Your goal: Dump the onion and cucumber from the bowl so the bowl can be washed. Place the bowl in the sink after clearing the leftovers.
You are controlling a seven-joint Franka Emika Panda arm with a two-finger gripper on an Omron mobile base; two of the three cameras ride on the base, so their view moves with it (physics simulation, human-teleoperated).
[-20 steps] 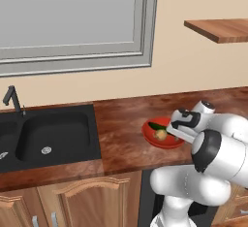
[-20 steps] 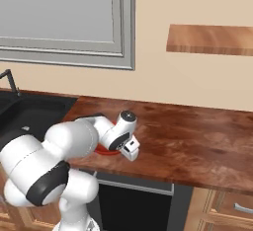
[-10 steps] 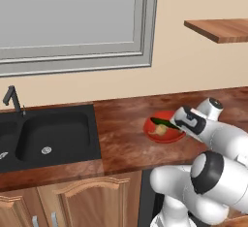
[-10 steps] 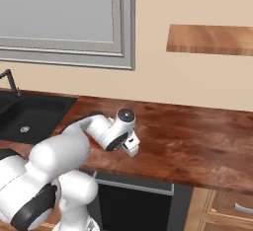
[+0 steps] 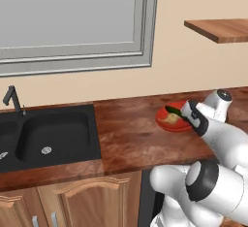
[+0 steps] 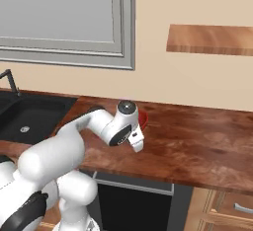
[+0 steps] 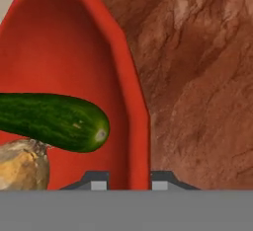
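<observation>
claw: claw (image 7: pixel 129 181) pinching the bowl's rim, one tip inside the wall and one outside, seen at 6 o'clock of the hand view; in the left base view the hand sits at the bowl's 3 o'clock edge

bowl: red bowl (image 5: pixel 167 124) held up above the wooden surface (image 5: pixel 131 138), at about 2 o'clock from the sink and well apart from it; in the right base view a sliver of red rim (image 6: pixel 144 118) shows behind the wrist

cucumber: cucumber (image 7: pixel 54 121) inside the bowl, lying across it, one end toward the gripped rim; touching the onion

onion: onion (image 7: pixel 22 165) inside the bowl, tucked under the cucumber at 7 o'clock of the hand view

sink: black sink (image 5: pixel 48 136) recessed at 9 o'clock of the left base view, drain visible, faucet (image 5: pixel 13 100) behind it

step in hand: grasp on the rim looks made; leftovers not yet dumped; bowl not yet in the sink

next move: judged, tip the bowl so cucumber and onion slide out; a rim pinch is narrow, so a slow tilt seems wise; only after that carry the bowl toward 9 o'clock and lower it into the sink
</observation>
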